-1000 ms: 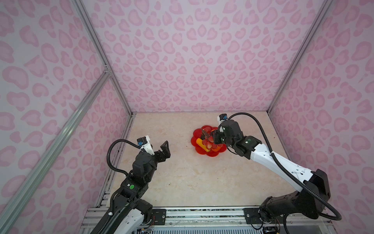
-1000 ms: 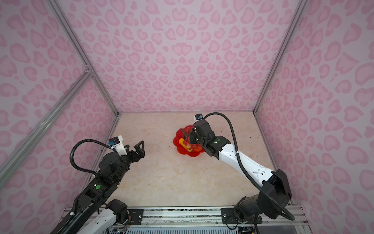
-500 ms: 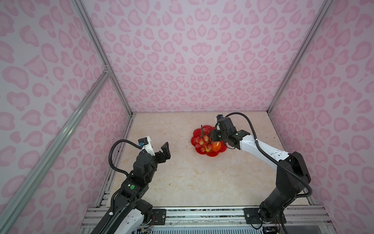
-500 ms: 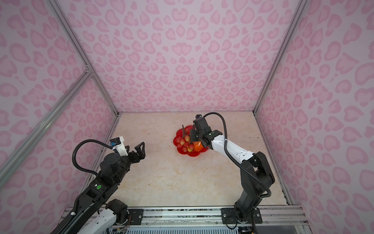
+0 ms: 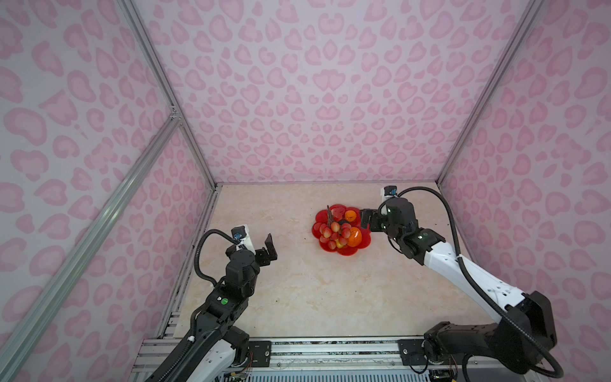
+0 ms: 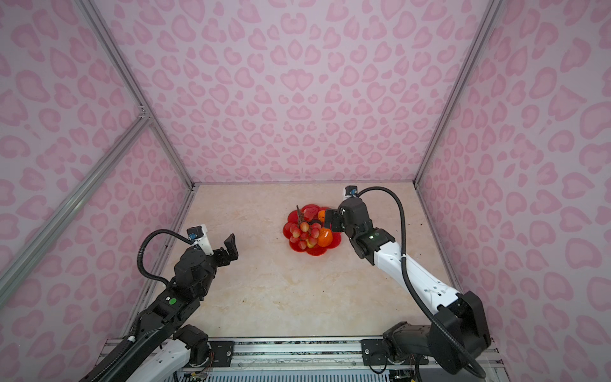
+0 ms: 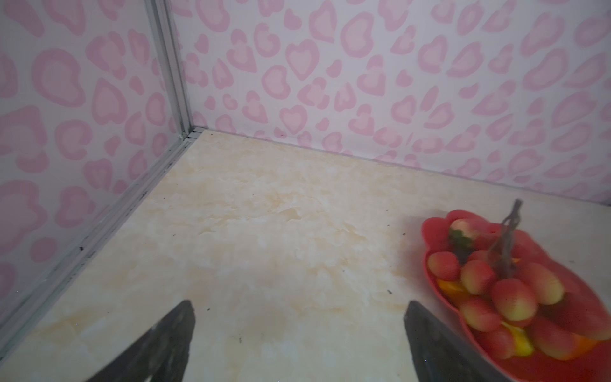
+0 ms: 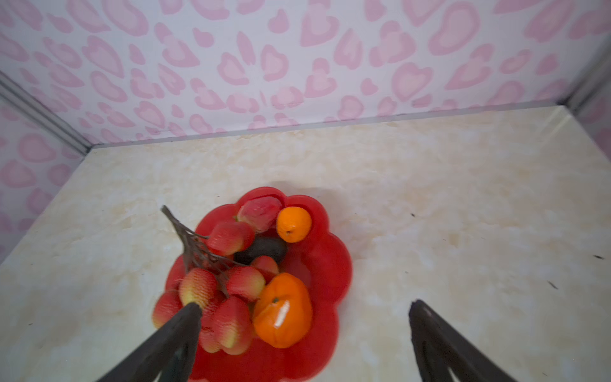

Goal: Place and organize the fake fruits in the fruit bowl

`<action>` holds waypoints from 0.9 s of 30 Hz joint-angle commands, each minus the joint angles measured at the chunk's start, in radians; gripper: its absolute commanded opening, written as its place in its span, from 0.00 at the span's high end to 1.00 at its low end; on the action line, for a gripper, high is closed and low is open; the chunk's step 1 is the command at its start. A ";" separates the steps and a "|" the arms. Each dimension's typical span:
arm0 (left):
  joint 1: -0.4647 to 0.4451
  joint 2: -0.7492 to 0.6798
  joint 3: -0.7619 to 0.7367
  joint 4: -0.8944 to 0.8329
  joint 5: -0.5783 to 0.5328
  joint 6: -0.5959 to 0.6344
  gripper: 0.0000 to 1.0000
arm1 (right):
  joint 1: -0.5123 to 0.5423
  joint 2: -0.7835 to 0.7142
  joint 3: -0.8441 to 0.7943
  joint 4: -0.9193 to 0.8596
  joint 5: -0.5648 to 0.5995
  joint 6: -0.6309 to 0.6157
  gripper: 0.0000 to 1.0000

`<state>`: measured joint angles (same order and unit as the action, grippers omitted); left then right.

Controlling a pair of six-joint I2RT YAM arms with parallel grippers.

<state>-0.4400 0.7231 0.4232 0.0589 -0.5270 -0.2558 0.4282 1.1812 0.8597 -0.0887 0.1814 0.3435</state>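
The fake fruits [image 5: 339,231], small glossy plastic pieces, all lie heaped in the fruit bowl [image 5: 345,252], a shallow red dish with a scalloped petal rim near the middle of the pale marbled table [image 5: 297,291]. A bunch of red berries [image 8: 228,291] sprawls across the side of the bowl away from the right arm. Its brown stem [image 8: 185,231] tilts up and out past that rim, and the bunch's long axis runs from far rim to near rim. A small orange [image 8: 293,224], a dark oval [image 8: 261,249] and a larger orange [image 8: 284,311] fill the side next to the right gripper [image 5: 368,221]. That gripper hovers just beside that rim, jaws spread wide and holding nothing. The left gripper [image 7: 299,309], equally spread and empty, sits well apart on the opposite side. The fruits are already in place, and the right arm is drawing away from the bowl.
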 commanded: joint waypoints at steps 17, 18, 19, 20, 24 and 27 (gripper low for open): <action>0.415 0.504 -0.205 0.867 0.253 0.153 0.02 | -0.305 0.089 -0.640 0.993 0.220 -0.307 0.02; 0.415 0.528 -0.189 0.872 0.259 0.157 0.02 | -0.304 0.130 -0.637 1.055 0.202 -0.332 0.02; 0.417 0.559 -0.176 0.880 0.267 0.167 0.03 | -0.305 0.163 -0.630 1.086 0.171 -0.346 0.02; 0.417 0.591 -0.165 0.897 0.275 0.176 0.02 | -0.307 0.200 -0.618 1.111 0.167 -0.356 0.01; 0.417 0.738 -0.114 0.947 0.305 0.192 0.02 | -0.309 0.404 -0.632 1.355 0.124 -0.390 0.00; 0.423 0.746 -0.114 0.957 0.299 0.182 0.02 | -0.296 0.348 -0.586 1.170 0.182 -0.364 0.00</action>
<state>-0.0208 1.4559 0.3008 0.9222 -0.2352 -0.0834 0.1261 1.5650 0.2409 1.0470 0.3378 -0.0204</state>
